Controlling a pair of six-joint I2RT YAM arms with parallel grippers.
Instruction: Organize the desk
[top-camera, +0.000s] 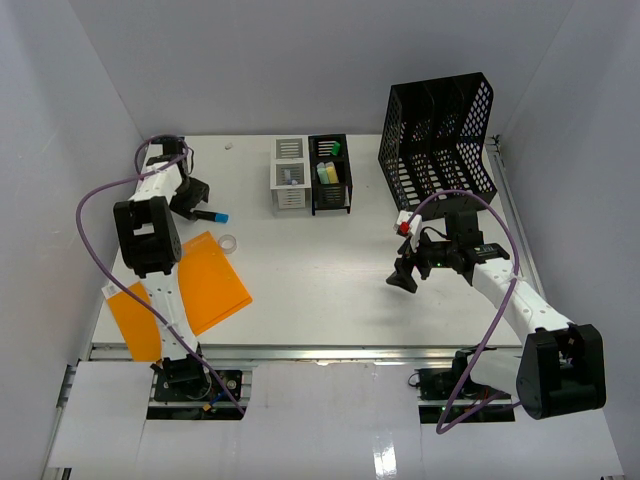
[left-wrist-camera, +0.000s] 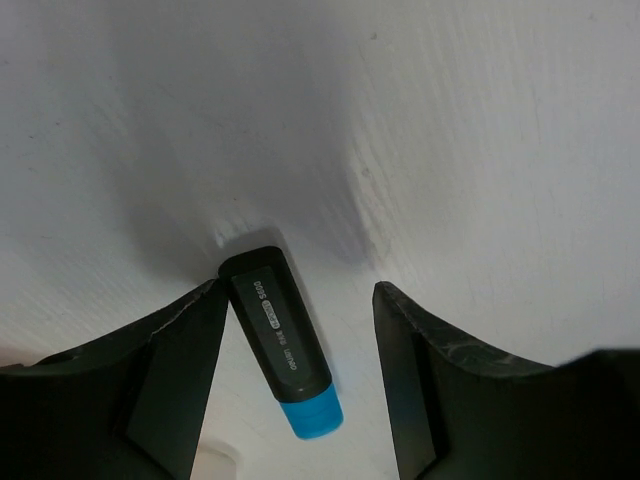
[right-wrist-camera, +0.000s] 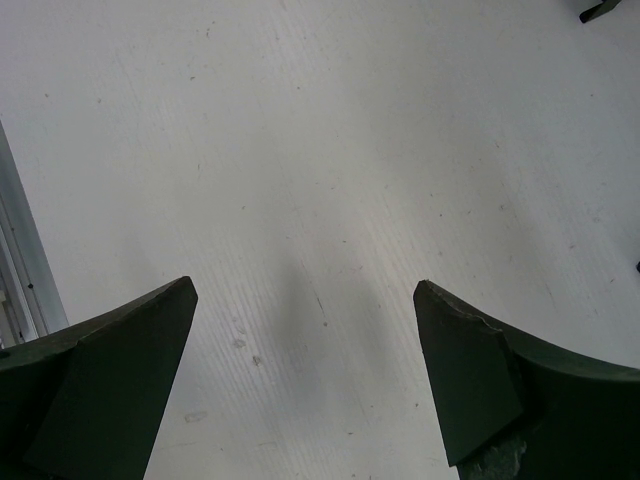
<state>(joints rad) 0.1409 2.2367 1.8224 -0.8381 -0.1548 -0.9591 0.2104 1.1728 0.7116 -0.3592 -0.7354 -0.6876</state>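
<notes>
The desk (top-camera: 320, 270) is a white tabletop with a metal rail at its front edge. A black marker with a blue cap (top-camera: 208, 214) lies at the far left. My left gripper (top-camera: 190, 205) is down over it. In the left wrist view the marker (left-wrist-camera: 280, 335) lies between the fingers of the left gripper (left-wrist-camera: 298, 287), against the left finger, with a gap to the right finger. My right gripper (top-camera: 405, 280) hovers open over bare desk at mid right. In the right wrist view the right gripper (right-wrist-camera: 305, 285) has only desk surface (right-wrist-camera: 300, 150) between its fingers.
An orange folder (top-camera: 205, 285) lies at front left under the left arm, with a tape roll (top-camera: 229, 243) beside it. A white mesh organizer (top-camera: 289, 175) and a black one (top-camera: 331, 172) stand at the back. A black file rack (top-camera: 440, 140) stands back right.
</notes>
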